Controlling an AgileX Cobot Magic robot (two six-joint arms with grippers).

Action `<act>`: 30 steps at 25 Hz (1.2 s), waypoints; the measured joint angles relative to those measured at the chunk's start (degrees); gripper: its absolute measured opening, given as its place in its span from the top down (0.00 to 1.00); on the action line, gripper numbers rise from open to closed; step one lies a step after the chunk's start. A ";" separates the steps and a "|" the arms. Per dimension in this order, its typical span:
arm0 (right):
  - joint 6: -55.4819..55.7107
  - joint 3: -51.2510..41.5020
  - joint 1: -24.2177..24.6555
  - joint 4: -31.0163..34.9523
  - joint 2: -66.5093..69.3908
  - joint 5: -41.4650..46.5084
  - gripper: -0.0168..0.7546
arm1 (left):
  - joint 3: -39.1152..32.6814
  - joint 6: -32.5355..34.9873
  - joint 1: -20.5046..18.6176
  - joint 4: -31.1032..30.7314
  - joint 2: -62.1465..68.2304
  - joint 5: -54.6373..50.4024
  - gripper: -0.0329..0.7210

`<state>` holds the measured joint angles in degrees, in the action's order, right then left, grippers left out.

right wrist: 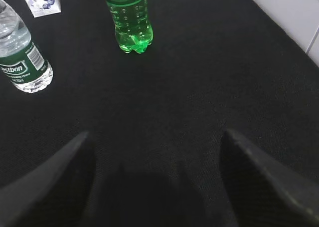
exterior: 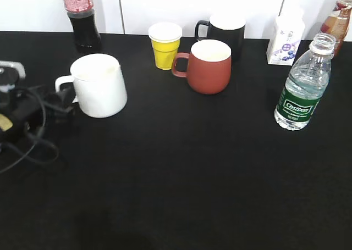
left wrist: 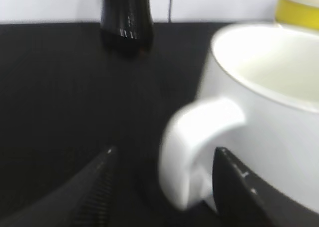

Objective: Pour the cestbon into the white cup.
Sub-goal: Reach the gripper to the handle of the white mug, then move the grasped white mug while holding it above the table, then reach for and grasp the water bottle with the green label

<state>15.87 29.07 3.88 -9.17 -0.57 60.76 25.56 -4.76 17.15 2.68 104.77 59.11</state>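
Bright, even light — blurred wrist close-up

We see a black cloth-covered table (exterior: 181, 173) carrying everything. Taking the red mug (exterior: 206, 66) as landmark: the white cup (exterior: 99, 85) stands well to its left, the yellow cup (exterior: 165, 45) just behind-left, the black mug (exterior: 223, 33) right behind it, the cola bottle (exterior: 81, 19) far back-left, the small carton (exterior: 286, 39) back-right, and the cestbon (exterior: 302, 85), uncapped and upright, to its right.

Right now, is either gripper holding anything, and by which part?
Nothing is gripped. The left gripper is open with its fingers on either side of the white cup's handle, not closed. The right gripper is open and empty.
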 joint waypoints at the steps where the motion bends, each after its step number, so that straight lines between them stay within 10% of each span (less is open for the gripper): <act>1: 0.00 0.00 0.00 0.00 0.00 0.00 0.21 | 0.67 0.22 0.00 0.07 0.00 0.00 0.35; 8: 0.00 0.00 0.00 0.00 0.00 0.00 0.21 | 7.99 1.20 -1.81 -1.12 5.27 -2.62 0.37; 13: 0.00 0.00 0.00 0.00 0.00 0.00 0.21 | 19.70 1.24 -4.49 -12.52 11.86 -5.03 0.84; 30: -0.99 0.98 0.00 0.83 2.37 -4.60 0.21 | 10.71 -10.19 -2.12 -27.26 -8.89 1.08 0.86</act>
<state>14.87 30.05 3.88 -8.34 1.80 56.16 36.27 -14.95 15.03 -24.58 95.88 60.18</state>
